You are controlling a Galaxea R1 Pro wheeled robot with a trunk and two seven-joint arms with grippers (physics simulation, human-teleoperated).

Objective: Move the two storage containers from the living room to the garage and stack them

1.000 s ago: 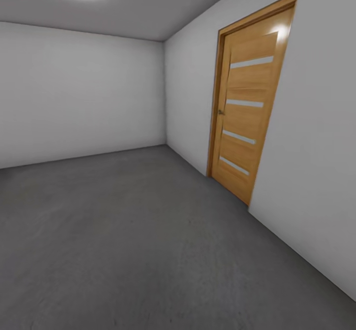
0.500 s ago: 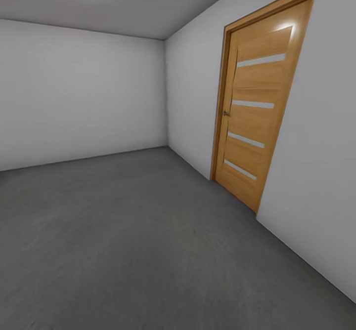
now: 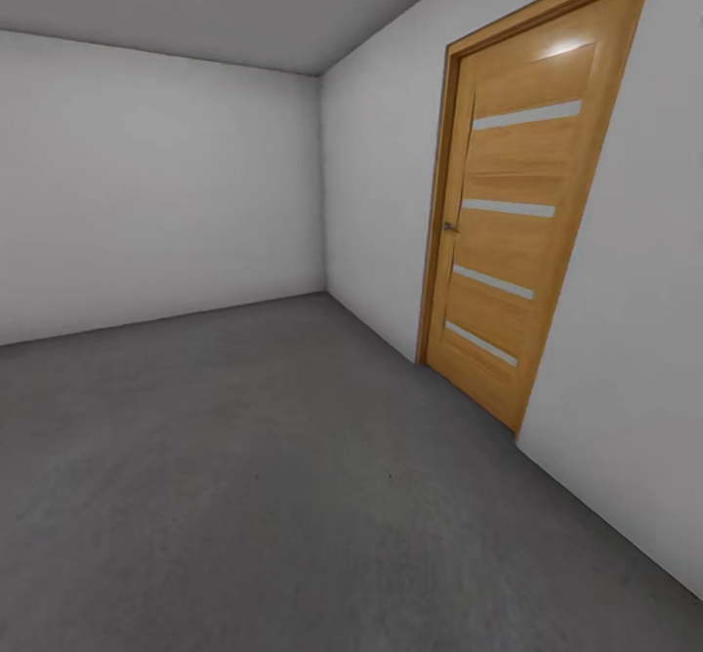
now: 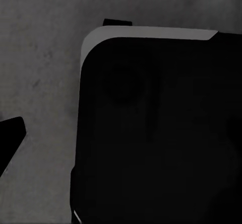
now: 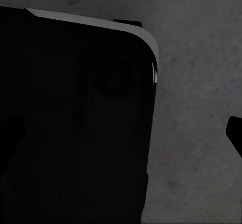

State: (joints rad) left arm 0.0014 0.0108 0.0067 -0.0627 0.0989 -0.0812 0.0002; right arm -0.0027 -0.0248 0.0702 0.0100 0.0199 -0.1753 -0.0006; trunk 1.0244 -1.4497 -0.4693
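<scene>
I am in the garage: grey concrete floor (image 3: pixel 254 476), white walls, slatted wood door (image 3: pixel 517 232) at right. No storage container is in sight, so I should drive slowly toward that door. Dark robot housing (image 4: pixel 156 133) blocks each wrist camera, so I cannot tell either gripper's state.

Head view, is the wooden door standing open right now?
No, the door sits flush inside its frame in the white wall, with no gap showing around it.
</scene>
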